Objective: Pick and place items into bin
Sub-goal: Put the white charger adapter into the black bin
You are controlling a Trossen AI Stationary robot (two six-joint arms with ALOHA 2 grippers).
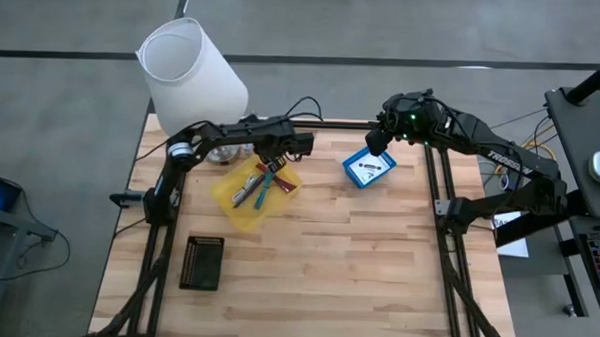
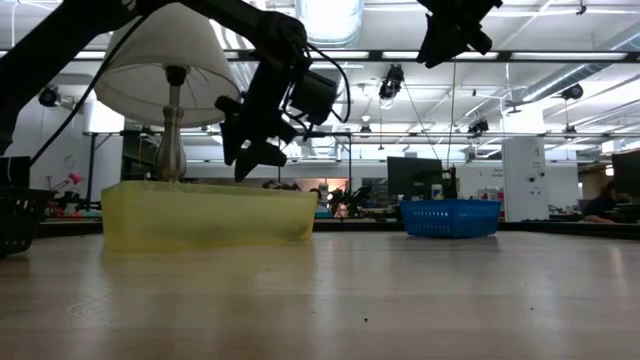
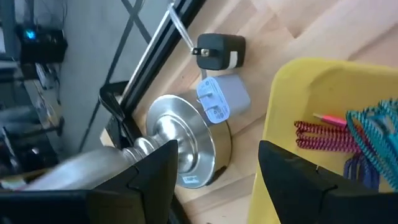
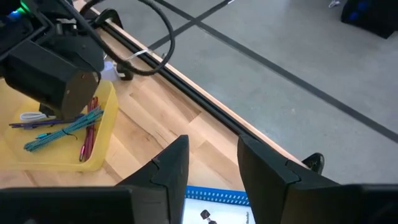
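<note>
Fingers apart and empty, the left gripper (image 1: 271, 166) hangs over the yellow bin (image 1: 241, 208) of half-hidden pens and cords, the open right gripper (image 1: 377, 141) above the blue basket (image 1: 368, 168) on the wooden table (image 1: 357, 261).

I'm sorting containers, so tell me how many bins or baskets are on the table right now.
3: the yellow bin under the left gripper, the blue basket below the right gripper, and a black basket near the table's front-left corner. Nothing suggests more are hidden.
</note>
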